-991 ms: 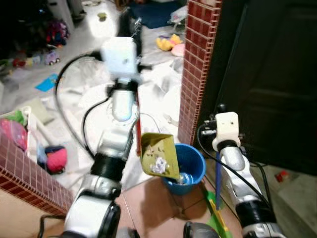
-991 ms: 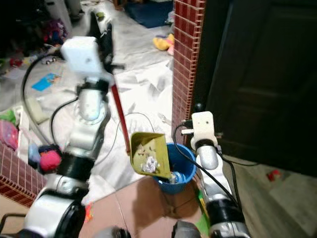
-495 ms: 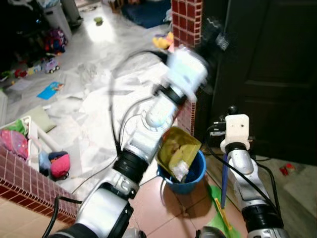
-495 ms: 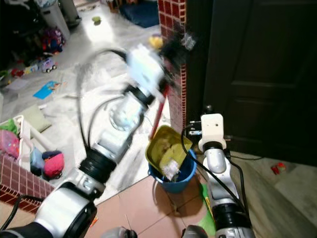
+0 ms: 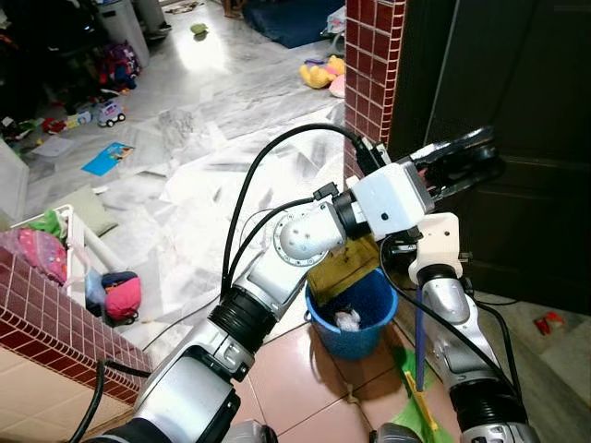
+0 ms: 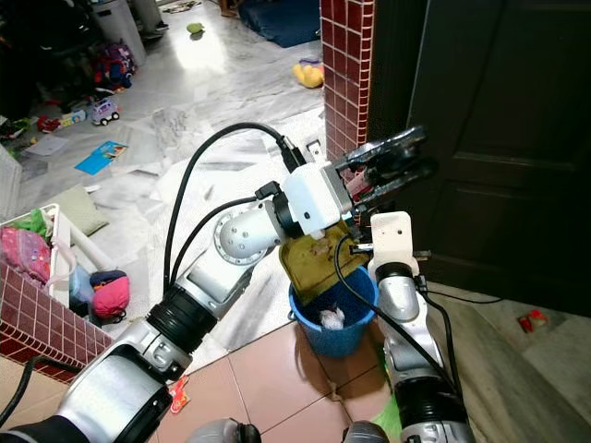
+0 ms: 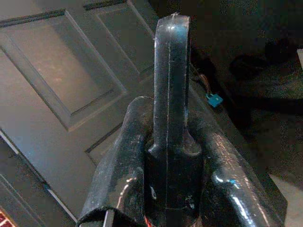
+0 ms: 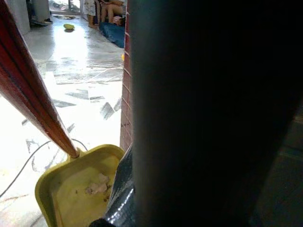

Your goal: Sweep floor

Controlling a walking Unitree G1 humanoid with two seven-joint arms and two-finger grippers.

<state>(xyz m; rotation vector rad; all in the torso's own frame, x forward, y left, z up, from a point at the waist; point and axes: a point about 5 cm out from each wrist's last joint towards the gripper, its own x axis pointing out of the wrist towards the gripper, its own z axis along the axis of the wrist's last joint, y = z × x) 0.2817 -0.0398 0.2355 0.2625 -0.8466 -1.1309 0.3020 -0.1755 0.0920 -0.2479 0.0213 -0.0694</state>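
Here the yellow dustpan is held tipped over the blue bucket, its mouth turned down towards it and its long red handle running up and away from the bucket. The handle's dark end is clamped in the left gripper, above the bucket. A crumpled scrap is seen inside the bucket, while crumbs left in the pan are shown in the right wrist view. Beside the bucket, the right gripper is closed on a blue broom handle.
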